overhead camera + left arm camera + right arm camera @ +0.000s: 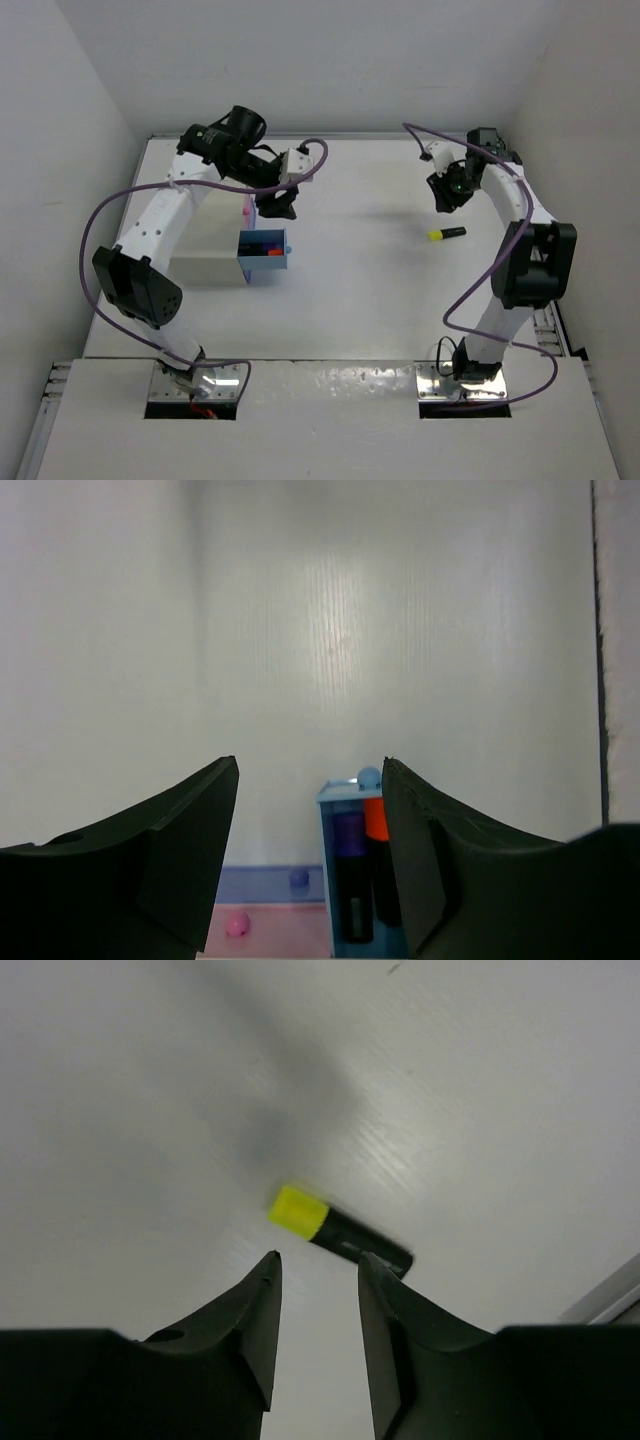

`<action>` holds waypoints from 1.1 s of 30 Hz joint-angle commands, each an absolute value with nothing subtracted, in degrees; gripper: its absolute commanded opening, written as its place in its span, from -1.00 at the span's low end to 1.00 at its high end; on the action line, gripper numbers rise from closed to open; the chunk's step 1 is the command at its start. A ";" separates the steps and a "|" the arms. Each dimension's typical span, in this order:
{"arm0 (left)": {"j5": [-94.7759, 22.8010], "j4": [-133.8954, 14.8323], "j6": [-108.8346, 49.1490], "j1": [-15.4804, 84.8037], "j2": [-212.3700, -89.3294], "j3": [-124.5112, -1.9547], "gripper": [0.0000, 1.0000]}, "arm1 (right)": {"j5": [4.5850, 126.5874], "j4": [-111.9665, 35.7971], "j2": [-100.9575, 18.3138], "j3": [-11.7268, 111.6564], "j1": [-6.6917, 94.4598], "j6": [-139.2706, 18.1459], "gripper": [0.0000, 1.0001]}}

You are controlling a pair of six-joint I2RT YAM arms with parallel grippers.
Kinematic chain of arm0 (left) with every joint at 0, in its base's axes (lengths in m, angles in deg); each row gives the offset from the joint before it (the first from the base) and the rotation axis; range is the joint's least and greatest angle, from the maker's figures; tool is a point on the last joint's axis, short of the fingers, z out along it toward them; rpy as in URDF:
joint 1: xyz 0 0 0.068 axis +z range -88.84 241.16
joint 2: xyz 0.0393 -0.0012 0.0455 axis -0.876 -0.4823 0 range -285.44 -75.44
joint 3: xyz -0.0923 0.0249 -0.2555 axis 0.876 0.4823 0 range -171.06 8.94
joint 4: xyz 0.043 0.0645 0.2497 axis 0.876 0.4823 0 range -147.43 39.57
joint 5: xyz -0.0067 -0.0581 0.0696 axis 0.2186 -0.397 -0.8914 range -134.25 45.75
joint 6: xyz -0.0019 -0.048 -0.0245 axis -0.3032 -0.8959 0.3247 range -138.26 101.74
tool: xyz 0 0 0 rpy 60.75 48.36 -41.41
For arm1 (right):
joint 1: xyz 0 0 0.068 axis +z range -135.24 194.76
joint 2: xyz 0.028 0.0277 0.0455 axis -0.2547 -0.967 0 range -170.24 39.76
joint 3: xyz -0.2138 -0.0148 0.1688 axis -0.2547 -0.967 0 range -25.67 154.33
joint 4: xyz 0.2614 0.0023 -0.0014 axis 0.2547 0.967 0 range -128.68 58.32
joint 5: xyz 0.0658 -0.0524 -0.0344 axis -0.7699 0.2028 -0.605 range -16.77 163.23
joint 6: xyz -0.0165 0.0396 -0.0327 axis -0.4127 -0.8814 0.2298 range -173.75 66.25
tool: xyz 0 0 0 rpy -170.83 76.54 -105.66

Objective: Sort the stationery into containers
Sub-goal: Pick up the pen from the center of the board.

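Observation:
A yellow-capped black highlighter [447,234] lies on the table at the right; in the right wrist view it [338,1231] lies just beyond the fingertips. My right gripper [443,196] [318,1257] is open and empty above it. A light blue drawer [264,256] [340,795] is pulled out of the white cabinet [205,258] and holds a purple-capped highlighter [349,880] and an orange-capped one [375,820]. My left gripper [277,203] [310,765] is open and empty above the drawers. A pink drawer [270,930] and a blue drawer front [262,884] with round knobs lie below it.
White walls close in the table on the left, back and right. The cabinet stands at the left of the table [380,290]. Purple cables loop from both arms.

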State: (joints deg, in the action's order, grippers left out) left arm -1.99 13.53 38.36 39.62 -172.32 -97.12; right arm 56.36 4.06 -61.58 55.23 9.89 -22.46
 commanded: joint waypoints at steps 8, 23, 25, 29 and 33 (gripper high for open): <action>14.02 8.59 29.29 42.17 -171.51 -98.56 0.31 | 59.16 22.49 -74.32 69.96 6.41 26.92 -0.23; 12.00 -1.18 21.03 43.14 -168.52 -88.80 0.30 | 57.67 20.47 -81.88 66.97 5.70 30.71 0.17; 11.91 -1.61 20.76 43.14 -168.43 -88.27 0.30 | 57.93 20.38 -82.93 66.97 6.23 31.15 0.13; 11.83 -2.85 18.92 43.23 -168.26 -87.48 0.28 | 58.64 19.24 -83.99 66.00 6.85 32.21 0.01; 11.74 -7.31 15.76 43.41 -167.20 -85.81 0.26 | 59.42 18.36 -85.22 65.03 7.37 33.09 -0.01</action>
